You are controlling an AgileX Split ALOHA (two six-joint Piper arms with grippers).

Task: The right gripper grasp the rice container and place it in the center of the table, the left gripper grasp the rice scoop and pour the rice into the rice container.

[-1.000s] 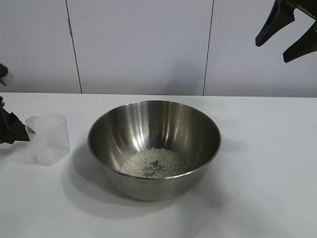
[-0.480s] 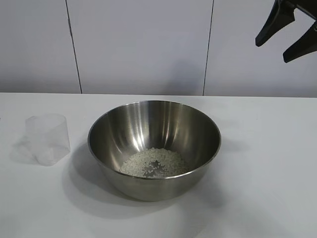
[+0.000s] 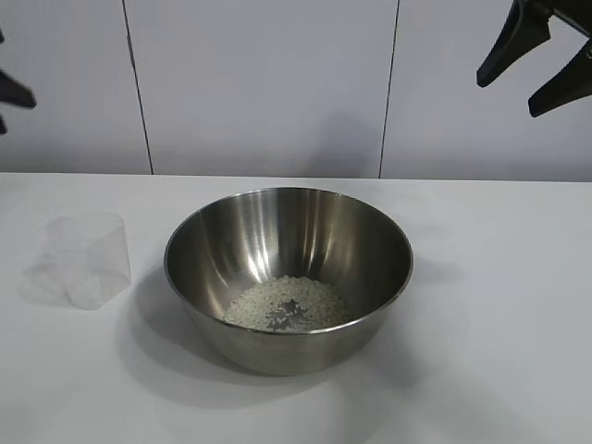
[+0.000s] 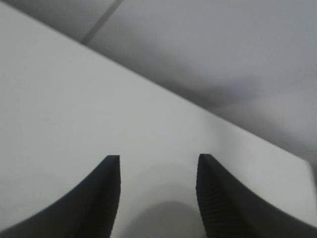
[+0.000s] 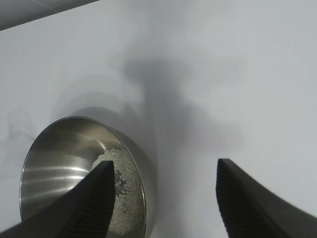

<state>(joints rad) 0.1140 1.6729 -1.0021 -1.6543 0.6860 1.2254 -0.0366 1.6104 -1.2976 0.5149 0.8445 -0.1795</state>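
Bowl mid-table, rice inside; empty scoop upright beside it, untouched. Left gripper and right gripper raised clear, fingers spread. Best retreat straight up, nudging nothing.

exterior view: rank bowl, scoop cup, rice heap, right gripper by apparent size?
1. rice container, widest by far
2. rice, heap in its bottom
3. rice scoop and right gripper: look similar; the gripper is cut off at the frame edge, so no ranking between them.

white table, rice container centre, rice scoop beside
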